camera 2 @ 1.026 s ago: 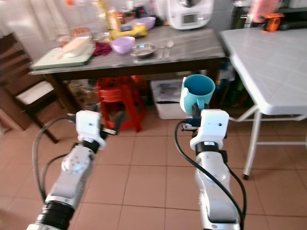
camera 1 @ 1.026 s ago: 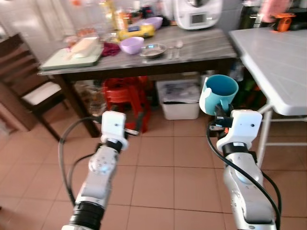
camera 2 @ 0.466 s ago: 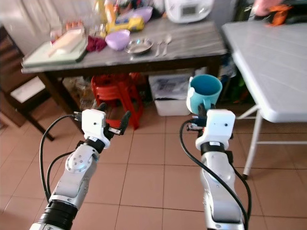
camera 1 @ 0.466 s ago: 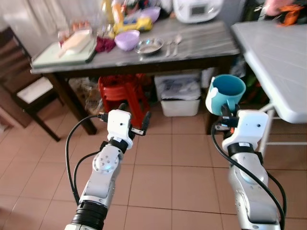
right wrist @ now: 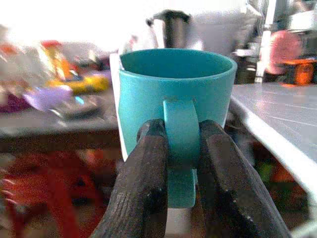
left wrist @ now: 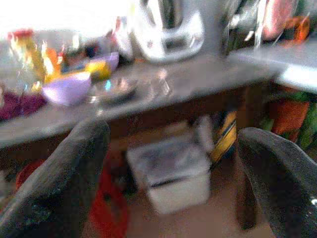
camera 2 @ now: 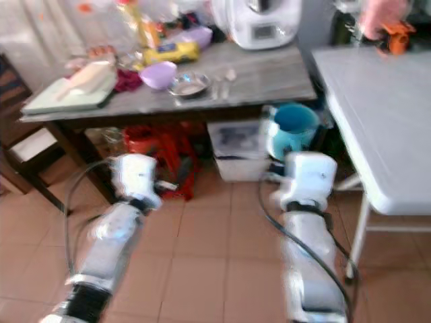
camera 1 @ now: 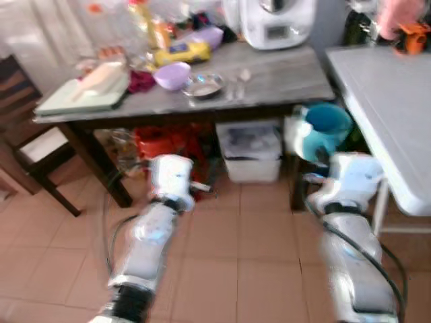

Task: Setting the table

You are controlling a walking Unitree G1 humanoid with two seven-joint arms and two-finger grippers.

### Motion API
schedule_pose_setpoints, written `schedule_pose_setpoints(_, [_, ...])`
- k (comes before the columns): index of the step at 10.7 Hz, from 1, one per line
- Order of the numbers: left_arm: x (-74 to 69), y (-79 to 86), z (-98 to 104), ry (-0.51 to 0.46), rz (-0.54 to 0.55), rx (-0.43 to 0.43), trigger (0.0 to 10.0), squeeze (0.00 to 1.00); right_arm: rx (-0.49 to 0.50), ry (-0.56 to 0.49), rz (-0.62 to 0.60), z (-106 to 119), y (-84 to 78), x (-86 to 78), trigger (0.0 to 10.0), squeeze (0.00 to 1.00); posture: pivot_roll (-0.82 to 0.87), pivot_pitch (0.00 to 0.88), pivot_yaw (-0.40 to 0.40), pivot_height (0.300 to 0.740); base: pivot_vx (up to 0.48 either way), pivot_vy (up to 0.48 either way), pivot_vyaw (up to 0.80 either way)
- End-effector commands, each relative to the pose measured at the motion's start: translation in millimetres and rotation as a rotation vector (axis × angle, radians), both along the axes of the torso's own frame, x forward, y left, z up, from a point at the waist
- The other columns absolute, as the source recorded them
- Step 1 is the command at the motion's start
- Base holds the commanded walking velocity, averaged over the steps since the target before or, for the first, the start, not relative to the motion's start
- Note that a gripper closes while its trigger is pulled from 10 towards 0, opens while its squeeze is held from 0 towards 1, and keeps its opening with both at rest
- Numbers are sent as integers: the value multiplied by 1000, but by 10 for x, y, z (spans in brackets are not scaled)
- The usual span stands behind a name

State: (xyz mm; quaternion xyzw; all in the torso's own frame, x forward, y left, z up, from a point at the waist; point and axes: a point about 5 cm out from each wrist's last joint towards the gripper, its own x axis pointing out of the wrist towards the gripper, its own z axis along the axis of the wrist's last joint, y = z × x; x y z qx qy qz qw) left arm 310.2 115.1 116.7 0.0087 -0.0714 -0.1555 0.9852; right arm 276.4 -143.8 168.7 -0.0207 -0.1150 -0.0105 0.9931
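My right gripper (right wrist: 181, 148) is shut on the handle of a teal mug (right wrist: 176, 89), held upright in front of me; in the left eye view the teal mug (camera 1: 326, 129) is beside the white table (camera 1: 394, 87). My left gripper (left wrist: 173, 163) is open and holds nothing, its fingers (left wrist: 59, 173) spread wide, and it points at the dark table (camera 1: 283, 74). On that table lie a purple bowl (camera 1: 171, 74), a small metal dish (camera 1: 203, 85) and a spoon (camera 1: 243, 77). The views are blurred.
A white kitchen appliance (camera 1: 276, 20), bottles, a yellow item and a green tray (camera 1: 77, 97) crowd the dark table. Under it stand a red stool (camera 1: 168, 141) and a white bin (camera 1: 250, 151). A dark chair (camera 1: 34, 145) is at the left. The floor is tiled.
The camera has moved and the whole picture is now blurred. The dark table looks nearer. The mug stays in the right gripper, and the left gripper stays open.
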Motion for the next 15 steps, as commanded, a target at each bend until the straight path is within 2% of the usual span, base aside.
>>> schedule_pose_setpoints(1, [11,-98,77,-27,-37,-9,10000,0,-10,-7,-27,15,-72,-5,10000,0,-149,41,160,740,480,0,0])
schedule_pose_setpoints(8, [15,-122,80,-24,-52,-6,10000,0,-10,-10,-25,16,-74,-11,10000,0,-152,36,163,740,480,0,702])
schedule_pose_setpoints(10, [14,-140,66,-11,-58,-13,10000,0,-3,-9,-28,10,-70,-10,10000,0,-150,35,162,740,381,0,0])
schedule_pose_setpoints(12, [2,-166,61,-7,-67,-21,10000,0,6,0,-26,3,-68,0,10000,0,-151,35,160,740,0,0,0])
schedule_pose_setpoints(15, [-11,-180,59,-7,-76,-28,10000,0,3,7,-29,-2,-73,-4,10000,0,-153,40,155,740,81,0,-590])
